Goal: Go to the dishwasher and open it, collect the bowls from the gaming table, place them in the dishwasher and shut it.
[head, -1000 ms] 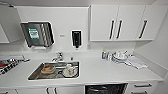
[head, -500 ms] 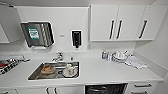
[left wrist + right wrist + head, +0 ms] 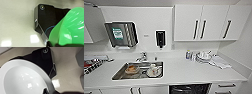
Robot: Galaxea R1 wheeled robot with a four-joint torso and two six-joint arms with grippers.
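**Bowls in hand at the kitchen counter, dishwasher open below**

The robot faces the counter. At the lower edge of the head view the dishwasher shows as a dark opening under the worktop, so the opening step looks done. The collecting step looks done too: a green bowl sits large and close at the left wrist, and a white bowl likewise at the right wrist, both above a pale floor. Each seems carried by its arm, but I cannot tell how the fingers stand on either side, as they are not clear in the wrist views. Loading the bowls and closing the door are, by my judgement, what is left.

Counts: one green bowl, one white bowl. In the sink lie one orange-brown dish and some white crockery, number unclear. A stack of white dishes stands on the counter to the right. Three wall-cupboard handles show above.
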